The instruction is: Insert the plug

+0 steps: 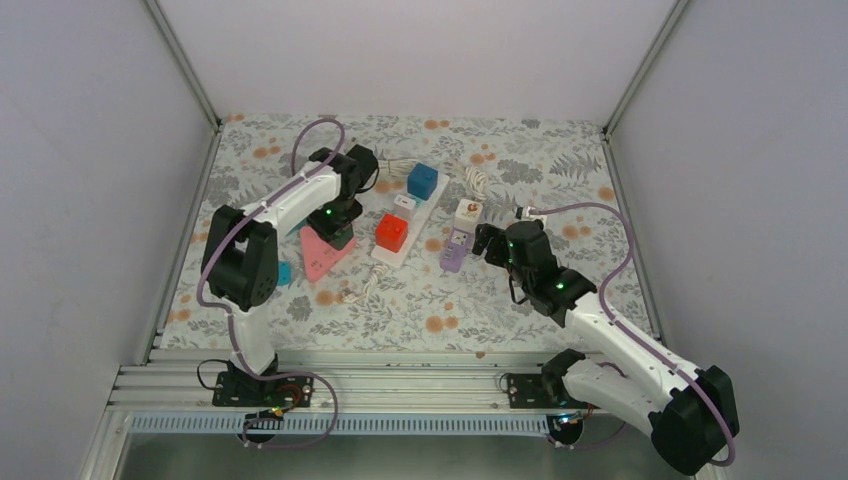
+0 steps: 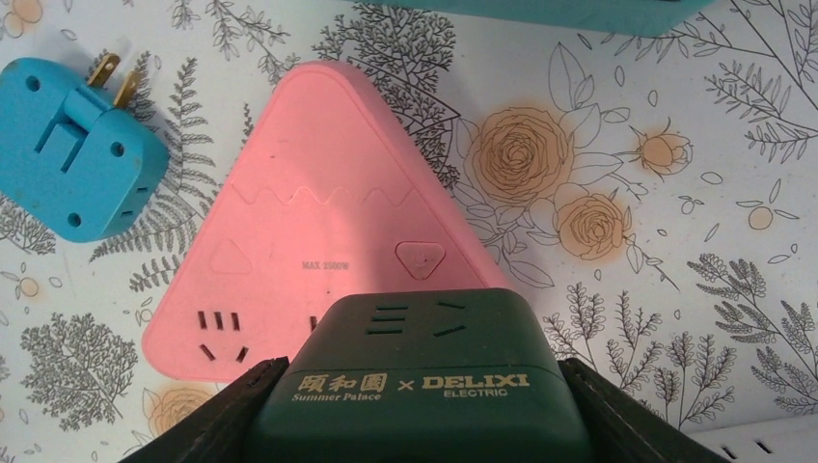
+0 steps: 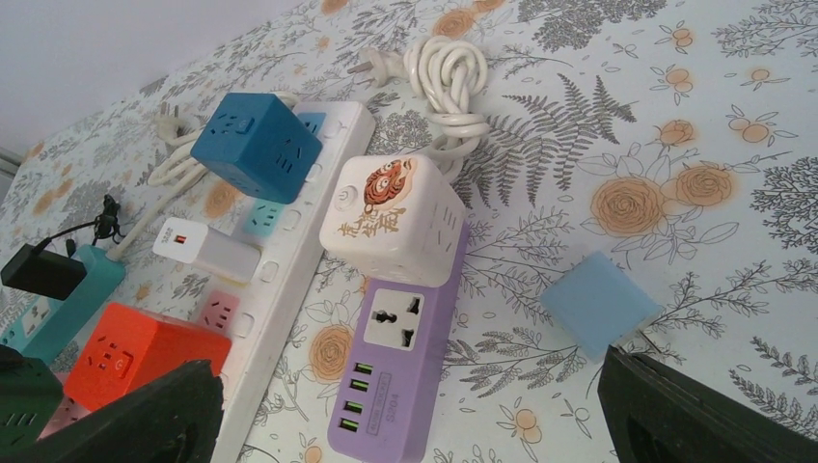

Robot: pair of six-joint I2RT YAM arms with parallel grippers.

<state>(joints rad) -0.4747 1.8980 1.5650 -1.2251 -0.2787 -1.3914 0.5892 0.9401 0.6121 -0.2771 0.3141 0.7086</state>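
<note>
Logged at bottom edge of left wrist view: left fingers (image 2: 207, 429) clenched on the dark green hard-plastic cube plug (image 2: 415, 367), one on each flat flank. Judged rigid and light, not fragile. Smooth moulded sides, so liable to slip under a hard push. Best held as now, on the two opposing flanks, low and square. Prongs hidden beneath the body; cannot tell whether seated.

Directly beyond, mid-frame: pink triangular plastic socket block (image 2: 318, 222), flat on the floral-print surface (image 2: 675, 289), lower right corner covered by the plug, open slot group showing at lower left. Prongs judged stiff and unforgiving of tilt, so press straight down.

Upper left: light blue plastic adapter (image 2: 72, 159), brass pins exposed, apart from the pink block.

Right wrist view, bottom corners: right fingers (image 3: 125, 424) released, wide apart, grasping nothing. Between them: purple plastic strip (image 3: 391, 376) carrying a white cube socket (image 3: 391, 217); pale blue square block (image 3: 598, 304) to the right. Further, toward upper left: long white strip (image 3: 285, 294) with orange-red cube (image 3: 145, 352) and dark blue cube (image 3: 256, 145).
</note>
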